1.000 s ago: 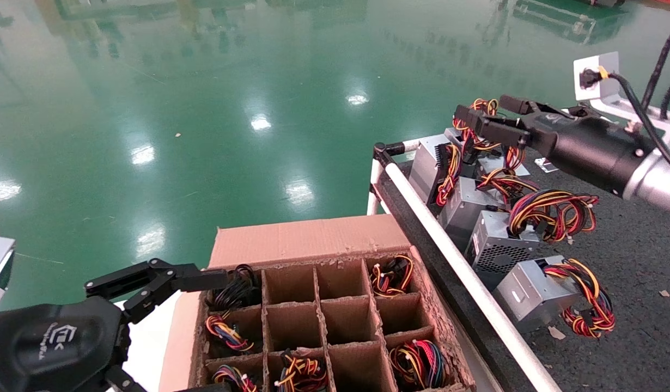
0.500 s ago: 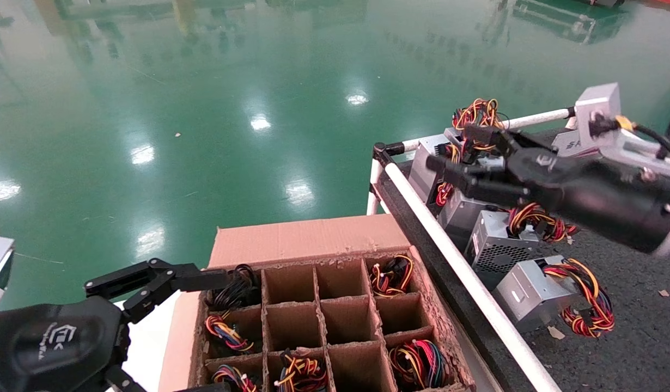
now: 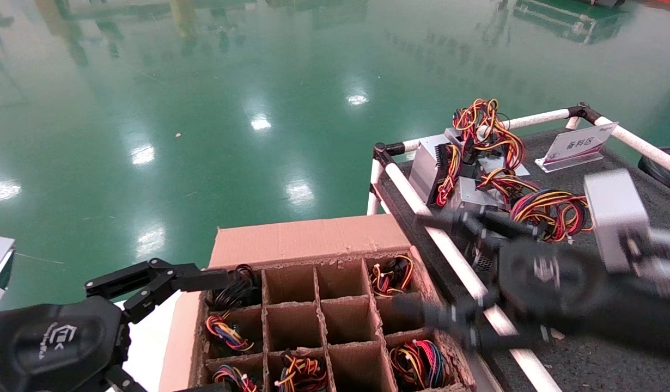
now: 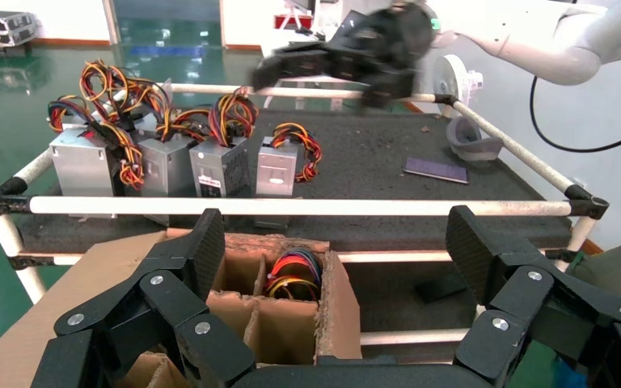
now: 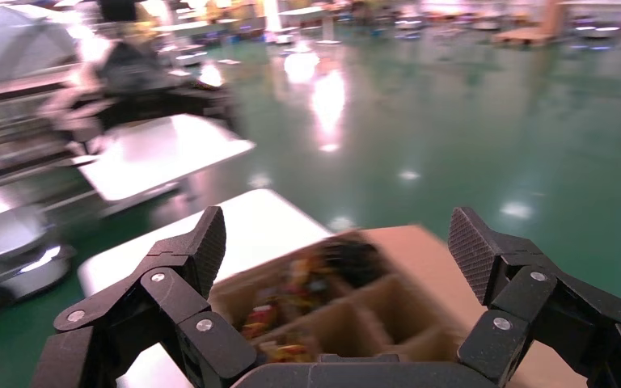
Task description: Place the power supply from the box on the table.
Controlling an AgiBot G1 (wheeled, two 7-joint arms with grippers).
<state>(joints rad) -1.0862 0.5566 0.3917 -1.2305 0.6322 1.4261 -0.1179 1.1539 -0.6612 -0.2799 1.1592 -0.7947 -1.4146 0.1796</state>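
Note:
The cardboard box (image 3: 308,239) stands beside the table (image 3: 602,373). Coloured wire bundles of power supplies (image 3: 419,362) show in several of its cells, and other cells are bare. Several silver power supplies (image 3: 466,188) stand in a row on the table behind the white rail. My right gripper (image 3: 416,261) is blurred, open and holding nothing, over the rail and the box's table-side cells. In the right wrist view its fingers (image 5: 335,242) frame the box (image 5: 356,307). My left gripper (image 3: 204,332) is open at the box's other side, and its wrist view (image 4: 335,242) looks across the box (image 4: 291,307).
A white sign card (image 3: 577,146) stands at the table's far corner. White tube rails (image 3: 411,196) edge the table. A white surface (image 3: 144,337) lies under the box's left side. A dark flat object (image 4: 437,170) lies on the table top. Green floor surrounds everything.
My right arm has swung from above the far power supplies on the table across toward the box, open the whole way. The left arm has not moved.

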